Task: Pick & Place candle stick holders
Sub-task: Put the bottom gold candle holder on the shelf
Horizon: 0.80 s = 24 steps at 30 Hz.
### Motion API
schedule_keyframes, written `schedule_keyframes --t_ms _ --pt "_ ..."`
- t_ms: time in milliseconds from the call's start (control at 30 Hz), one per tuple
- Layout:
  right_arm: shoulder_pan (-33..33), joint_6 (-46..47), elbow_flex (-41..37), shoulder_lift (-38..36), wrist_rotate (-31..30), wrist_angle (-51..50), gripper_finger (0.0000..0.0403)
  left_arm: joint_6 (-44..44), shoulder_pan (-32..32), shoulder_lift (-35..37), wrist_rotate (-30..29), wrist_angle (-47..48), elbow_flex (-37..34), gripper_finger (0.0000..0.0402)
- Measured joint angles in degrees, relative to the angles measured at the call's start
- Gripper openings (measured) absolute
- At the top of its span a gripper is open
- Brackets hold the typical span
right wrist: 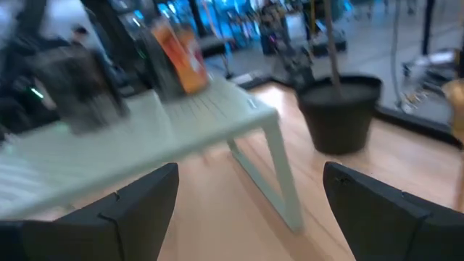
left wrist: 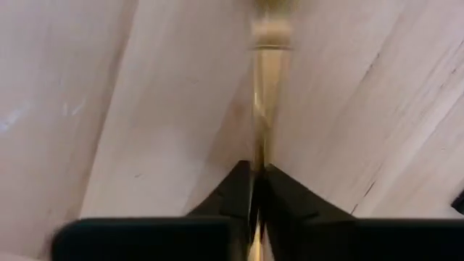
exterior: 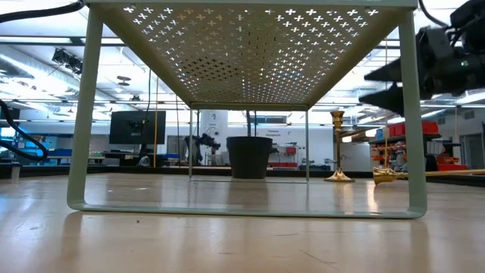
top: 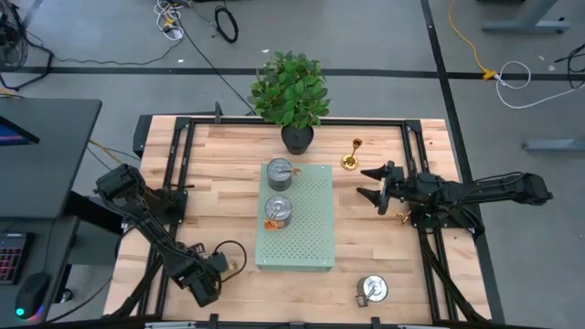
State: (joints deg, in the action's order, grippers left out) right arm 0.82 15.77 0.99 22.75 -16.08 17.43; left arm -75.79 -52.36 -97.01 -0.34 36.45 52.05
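Claws differ: the left claw (left wrist: 257, 185), low at the counter's (top: 228, 155) near-left corner, is pinched tight on the slim stem of a gold holder (left wrist: 264, 87) lying on the wood. The right claw (top: 370, 183) hangs spread wide and empty right of the green board (top: 311, 228), near the upright gold holder (top: 351, 157) by the plant (top: 291, 91). Another gold piece (exterior: 383, 176) lies flat under the right arm. Two silver holders (top: 279, 172) stand on the board; a third (top: 372, 291) sits on the counter at near right.
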Motion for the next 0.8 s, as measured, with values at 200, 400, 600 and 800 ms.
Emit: schedule_keyframes --t_ms 200,400,600,800 --pt "0.0 -1.2 0.0 0.0 0.6 3.5 0.0332 0.3 -0.4 -0.5 -3.4 0.8 3.2 0.0023" --pt "1.4 0.3 0.0 0.0 0.7 3.6 0.0296 0.2 -2.4 -0.3 -8.5 13.2 12.1 0.0017" --pt "4.2 0.3 0.0 0.0 0.7 4.5 0.0256 -2.6 -6.2 -0.2 -16.7 34.1 26.2 0.0017" --pt "7.5 0.3 2.6 0.0 2.3 4.4 0.0223 -0.7 -9.0 -0.1 -38.6 48.9 42.1 0.0017"
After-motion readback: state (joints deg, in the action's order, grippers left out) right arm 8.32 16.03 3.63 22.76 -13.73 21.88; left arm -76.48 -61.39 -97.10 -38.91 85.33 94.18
